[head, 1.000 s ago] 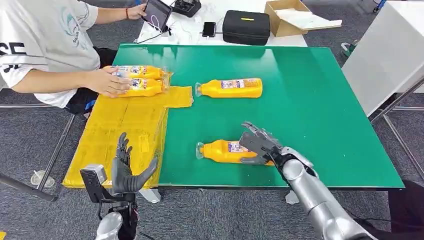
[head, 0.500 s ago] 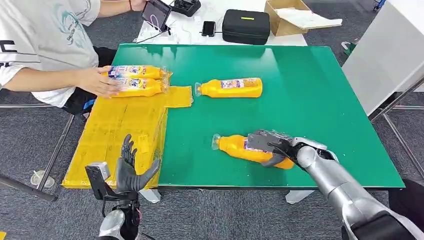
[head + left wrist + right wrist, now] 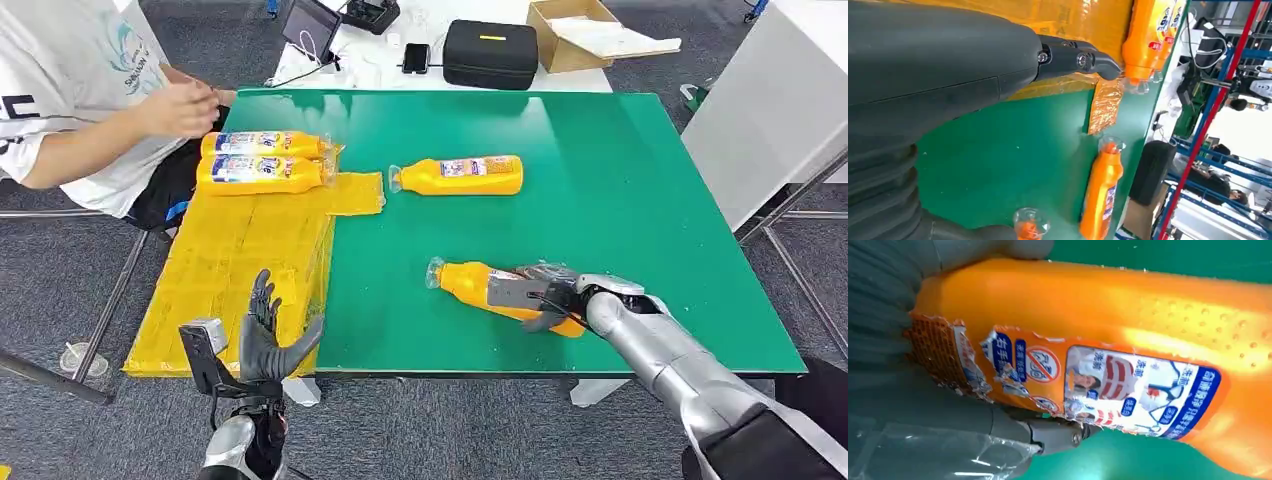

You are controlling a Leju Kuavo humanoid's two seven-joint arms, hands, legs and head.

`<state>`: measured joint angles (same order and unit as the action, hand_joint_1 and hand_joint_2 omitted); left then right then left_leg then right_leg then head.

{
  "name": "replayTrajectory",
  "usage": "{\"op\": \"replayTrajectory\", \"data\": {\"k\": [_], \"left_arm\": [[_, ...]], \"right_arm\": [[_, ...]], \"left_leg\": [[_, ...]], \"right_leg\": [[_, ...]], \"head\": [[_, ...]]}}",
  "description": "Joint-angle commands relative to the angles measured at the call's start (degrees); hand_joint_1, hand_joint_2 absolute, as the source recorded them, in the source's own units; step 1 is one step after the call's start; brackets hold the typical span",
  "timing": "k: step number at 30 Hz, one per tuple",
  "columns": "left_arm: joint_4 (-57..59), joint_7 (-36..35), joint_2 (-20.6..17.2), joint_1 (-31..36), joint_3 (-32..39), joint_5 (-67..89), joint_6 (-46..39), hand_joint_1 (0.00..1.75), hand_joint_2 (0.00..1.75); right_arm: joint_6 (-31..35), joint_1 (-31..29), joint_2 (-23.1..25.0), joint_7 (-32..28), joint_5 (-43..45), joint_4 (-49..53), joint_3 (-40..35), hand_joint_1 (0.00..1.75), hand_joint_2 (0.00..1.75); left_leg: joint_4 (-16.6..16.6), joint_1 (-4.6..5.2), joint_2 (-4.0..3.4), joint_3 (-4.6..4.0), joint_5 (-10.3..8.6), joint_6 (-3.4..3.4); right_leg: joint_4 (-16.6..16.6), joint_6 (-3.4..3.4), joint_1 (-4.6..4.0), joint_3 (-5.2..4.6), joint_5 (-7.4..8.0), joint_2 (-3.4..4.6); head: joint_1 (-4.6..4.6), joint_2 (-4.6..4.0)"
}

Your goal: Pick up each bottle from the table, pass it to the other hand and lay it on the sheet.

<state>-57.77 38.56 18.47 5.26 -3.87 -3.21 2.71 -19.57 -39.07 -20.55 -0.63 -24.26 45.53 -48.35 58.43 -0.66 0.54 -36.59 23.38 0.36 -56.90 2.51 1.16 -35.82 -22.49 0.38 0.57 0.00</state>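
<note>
Right hand [image 3: 545, 296] wrapped round orange bottle [image 3: 478, 287] lower centre, left hand [image 3: 266, 340] spread empty; probably stiff, slick plastic, best gripped mid-body.

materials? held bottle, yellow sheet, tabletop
Bottle in the right hand: looks like glossy orange plastic with a clear cap; its printed label is peeling at the edges. Sheet: thin yellow plastic film, probably, crinkled and shiny. Tabletop: green matte mat, perhaps rubber or vinyl; hard to tell.

Green table [image 3: 620, 200] — yellow sheet [image 3: 250, 250], seemingly four orange bottles [image 3: 460, 176].
</note>
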Motion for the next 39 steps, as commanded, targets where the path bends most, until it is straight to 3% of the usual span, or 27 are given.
{"op": "replayTrajectory", "data": {"k": [1, 3, 4, 6, 8, 9, 10, 11, 14, 15, 16, 19, 23, 31, 32, 33, 39], "left_arm": [[2.5, -0.3, -0.8, 0.9, 0.3, -0.6, -0.2, 0.00, 1.75], [1.6, -0.2, -0.8, 0.2, 0.4, -0.7, -0.3, 0.00, 1.75], [0.9, -0.2, -0.8, -0.3, 0.5, -0.7, -0.4, 0.00, 1.75], [-0.8, -0.3, -0.6, -1.4, 0.7, -0.7, -0.6, 0.00, 1.75], [-3.2, -0.4, -0.5, -2.6, 0.2, -0.5, -0.4, 0.00, 1.75], [-3.4, -0.5, -0.5, -2.7, 0.1, -0.5, -0.4, 0.00, 1.75], [-3.9, -1.0, -0.6, -2.8, -0.3, -0.8, 0.4, 0.00, 1.75], [-4.5, -1.6, -0.8, -2.8, -1.2, -1.3, 1.2, 0.00, 1.75], [-5.4, -2.0, -1.1, -2.2, -2.5, -2.0, 2.4, 0.00, 1.75], [-5.4, -2.1, -1.1, -2.1, -2.5, -2.1, 2.4, 0.00, 1.75], [-5.4, -2.7, -1.3, -1.8, -3.0, -3.0, 4.0, 0.00, 1.75], [-6.1, -4.6, -2.0, 0.7, -5.7, -6.1, 7.8, 0.00, 1.75], [-7.5, -6.5, -3.2, 2.5, -9.2, -10.3, 13.3, 0.00, 1.75], [-8.9, -7.5, -3.9, 4.7, -13.3, -12.6, 17.0, 0.00, 1.75], [-8.7, -7.5, -4.1, 5.3, -13.9, -12.3, 17.2, 0.00, 1.75], [-8.1, -7.5, -4.0, 5.9, -14.2, -12.2, 17.0, 0.00, 1.75], [-4.2, -7.8, -4.4, 8.1, -16.6, -10.7, 18.1, 0.00, 1.75]], "right_arm": [[8.3, 4.6, 1.2, -1.3, 3.0, 0.8, 1.9, 1.75, 1.75], [11.8, 7.3, 1.9, -0.8, 2.9, 4.3, 5.0, 1.75, 1.75], [17.0, 9.9, 3.5, -1.7, 3.1, 6.9, 9.2, 1.75, 1.75], [23.6, 14.0, 8.0, -2.4, -1.1, 11.3, 15.6, 1.75, 1.75], [34.3, 17.9, 13.8, -4.9, -8.4, 17.3, 22.6, 1.75, 1.75], [34.0, 18.1, 14.1, -4.1, -8.9, 18.1, 22.7, 1.75, 1.75], [42.1, 19.4, 16.3, -7.7, -12.5, 20.2, 25.5, 1.73, 1.75], [46.1, 20.6, 19.0, -9.9, -15.0, 22.1, 28.5, 1.75, 1.75], [49.8, 22.1, 20.6, -13.4, -16.6, 24.5, 30.7, 1.75, 1.75], [49.8, 22.1, 20.6, -13.5, -16.7, 24.6, 30.8, 1.75, 1.75], [52.6, 22.8, 21.8, -17.0, -14.5, 25.7, 32.6, 1.75, 1.75], [54.6, 24.5, 24.7, -24.5, -10.2, 26.4, 36.2, 1.75, 1.75], [50.8, 26.8, 26.7, -32.5, -4.8, 24.5, 37.3, 1.75, 1.75], [44.9, 26.7, 31.0, -39.0, -1.3, 11.3, 34.6, 1.75, 1.75], [43.4, 26.4, 31.7, -39.4, -0.4, 9.7, 33.9, 1.75, 1.75], [43.0, 25.9, 32.2, -39.4, -0.6, 7.6, 32.8, 1.75, 1.75], [44.3, 23.5, 34.0, -39.4, -0.5, 1.7, 27.2, 1.75, 1.75]], "left_leg": [[-0.1, -0.09, 0.00, 0.23, 0.01, 0.00], [-0.1, -0.09, 0.04, 0.22, 0.01, -0.01], [-0.1, -0.07, 0.00, 0.17, 0.00, 0.00], [-0.1, -0.11, -0.09, 0.21, 0.03, 0.00], [-0.1, -0.09, -0.23, 0.11, 0.05, -0.03], [-0.1, -0.12, -0.40, 0.19, 0.13, -0.06], [0.0, -0.11, -0.34, 0.05, 0.11, -0.07], [0.0, -0.11, -0.35, 0.06, 0.17, -0.08], [0.0, -0.17, -0.24, 0.13, 0.23, -0.11], [0.0, -0.22, 0.07, -0.21, 0.08, -0.09], [0.0, -0.27, 0.12, -0.15, 0.10, -0.09], [0.0, -0.25, 0.11, -0.14, 0.10, -0.06], [0.0, -0.23, 0.25, -0.33, 0.01, -0.10], [-0.1, -0.21, 0.14, -0.23, 0.02, -0.10], [-0.1, -0.24, 0.04, 0.10, 0.13, -0.11], [-0.1, -0.23, 0.09, -0.18, 0.04, -0.10], [-0.1, -0.22, -0.01, -0.17, 0.04, -0.09]], "right_leg": [[0.2, -0.15, -0.12, 0.28, 0.00, -0.09], [0.2, -0.14, -0.12, 0.28, -0.03, -0.14], [0.1, -0.10, -0.09, 0.21, -0.02, -0.07], [0.1, -0.12, -0.14, 0.26, -0.01, 0.01], [0.1, -0.10, -0.12, 0.12, 0.03, 0.17], [0.1, -0.17, -0.16, 0.16, 0.01, 0.31], [0.0, -0.15, -0.15, 0.03, 0.00, 0.26], [0.0, -0.20, -0.16, 0.02, -0.06, 0.25], [-0.1, -0.28, -0.23, 0.07, -0.17, 0.11], [-0.1, -0.16, -0.26, -0.10, -0.15, -0.10], [0.0, -0.19, -0.31, -0.05, -0.19, -0.09], [0.0, -0.17, -0.28, -0.01, -0.18, -0.06], [0.0, -0.17, -0.22, -0.16, -0.15, -0.16], [0.0, -0.15, -0.23, -0.14, -0.10, -0.03], [0.1, -0.27, -0.30, 0.17, -0.19, 0.00], [0.1, -0.15, -0.26, -0.10, -0.10, 0.02], [0.1, -0.15, -0.24, -0.11, -0.09, 0.06]], "head": [[0.00, 0.00], [-0.02, 0.00], [0.02, 0.00], [0.00, 0.00], [0.00, 0.00], [-0.02, 0.00], [0.00, 0.00], [0.00, 0.00], [0.02, 0.00], [0.00, 0.00], [0.00, 0.00], [0.00, 0.02], [0.00, 0.00], [0.02, 0.00], [0.00, 0.02], [0.00, 0.00], [0.00, 0.00]]}}
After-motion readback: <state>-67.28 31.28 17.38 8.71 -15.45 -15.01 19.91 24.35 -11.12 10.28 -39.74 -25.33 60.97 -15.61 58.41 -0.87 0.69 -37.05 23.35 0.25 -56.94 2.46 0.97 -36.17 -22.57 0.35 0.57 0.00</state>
